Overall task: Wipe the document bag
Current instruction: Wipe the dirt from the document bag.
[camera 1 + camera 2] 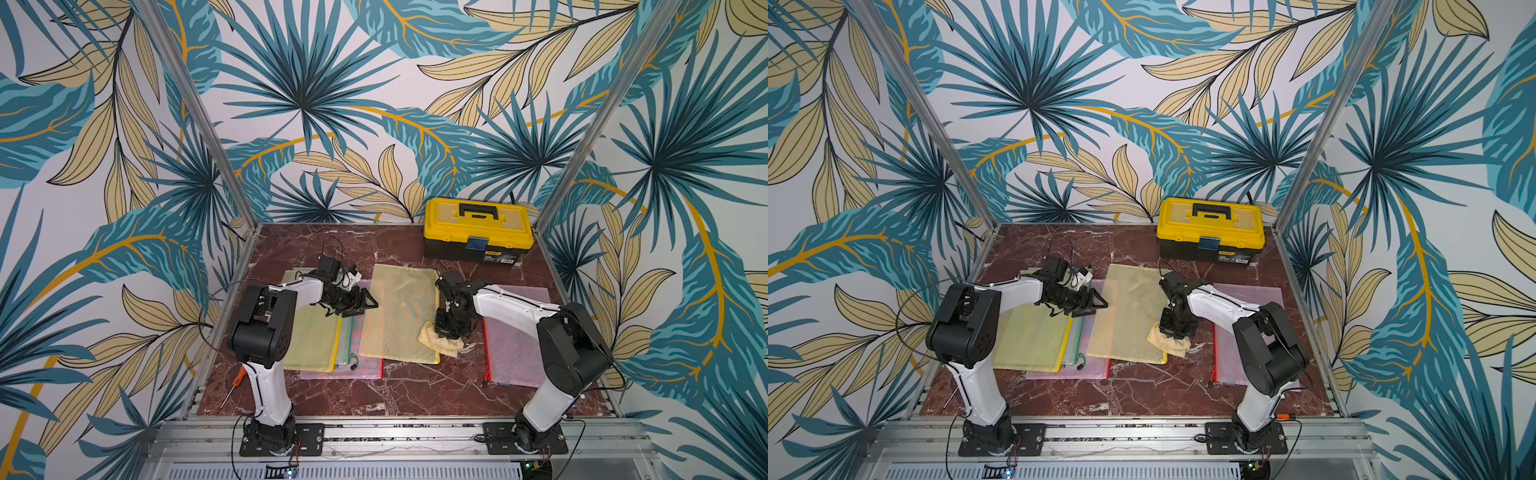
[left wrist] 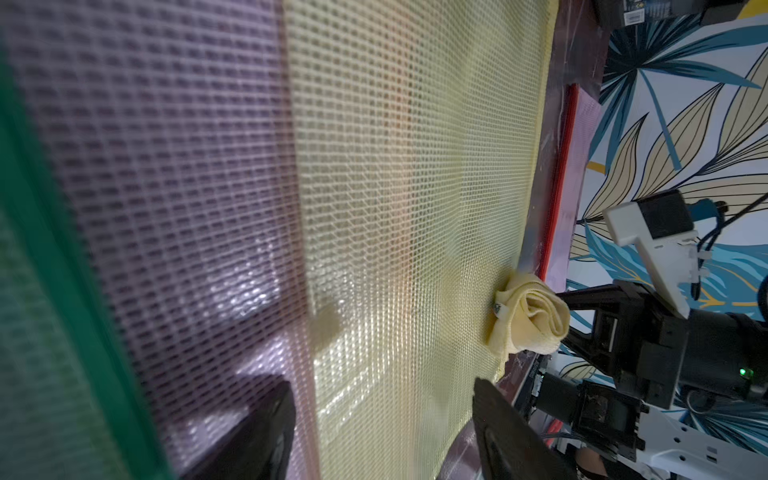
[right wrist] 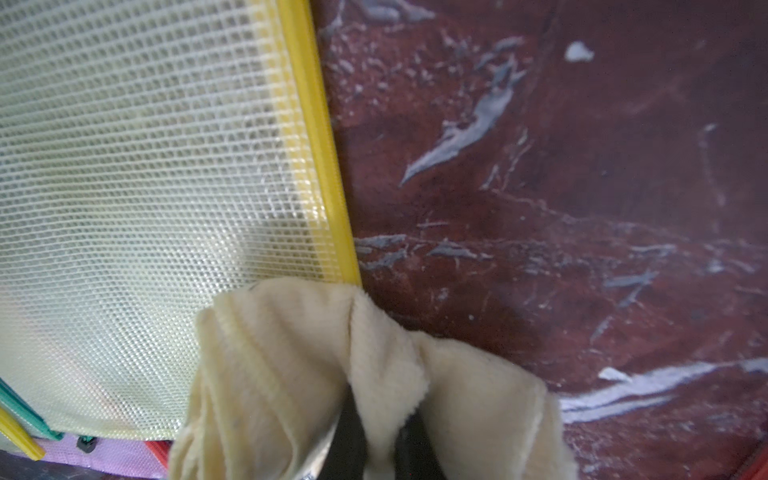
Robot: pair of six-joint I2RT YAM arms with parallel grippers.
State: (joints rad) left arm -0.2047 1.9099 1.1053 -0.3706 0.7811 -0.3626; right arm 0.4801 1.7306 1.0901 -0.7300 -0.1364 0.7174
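A yellow mesh document bag (image 1: 399, 316) (image 1: 1131, 311) lies flat in the middle of the table. A cream cloth (image 1: 440, 343) (image 1: 1169, 343) rests bunched at its right edge, near the front corner. My right gripper (image 1: 451, 332) points down and is shut on the cloth (image 3: 311, 365), beside the bag's yellow zipper edge (image 3: 316, 145). My left gripper (image 1: 368, 301) hovers over the bag's left edge, open, with nothing between its fingers (image 2: 266, 428). In the left wrist view the bag (image 2: 415, 208) fills the middle and the cloth (image 2: 528, 320) sits at its far edge.
A stack of yellow, green and pink bags (image 1: 316, 336) lies at the left under my left arm. Another pink bag (image 1: 515, 332) lies at the right under my right arm. A yellow toolbox (image 1: 478, 230) stands at the back right. An orange screwdriver (image 1: 232, 384) lies on the table at the front left.
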